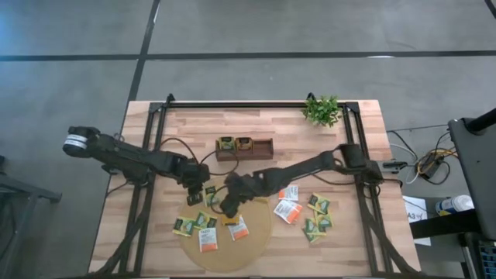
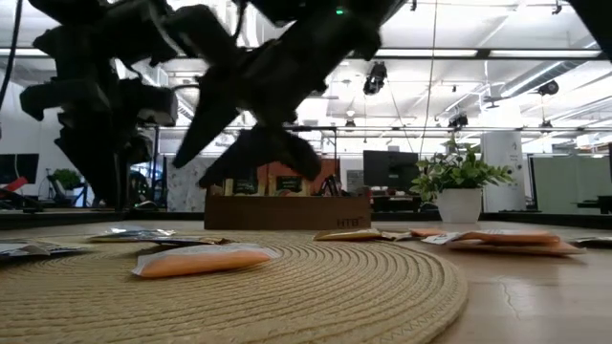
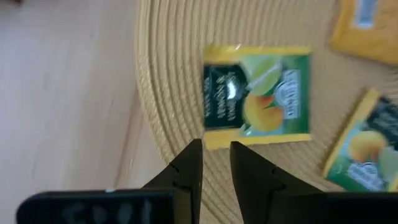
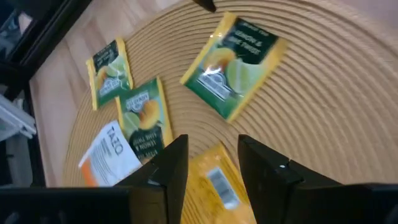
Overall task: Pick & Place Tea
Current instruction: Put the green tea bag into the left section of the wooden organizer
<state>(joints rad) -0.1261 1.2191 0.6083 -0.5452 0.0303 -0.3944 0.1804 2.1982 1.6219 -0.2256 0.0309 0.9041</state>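
Yellow sachet (image 4: 219,183) lies on the woven mat (image 4: 323,112) right under the right gripper (image 4: 212,163), whose jaws stand apart over it, gripping nothing. Left gripper (image 3: 216,163) hangs over the mat's edge with jaws narrowly apart and empty, tips just short of a green sachet (image 3: 257,96). On the wooden table (image 1: 139,155), more sachets lie across the mat (image 1: 194,225) and in a cluster (image 1: 310,213) off it on the right arm's side; two sit in the tray (image 1: 263,147), near the plant (image 1: 322,111).
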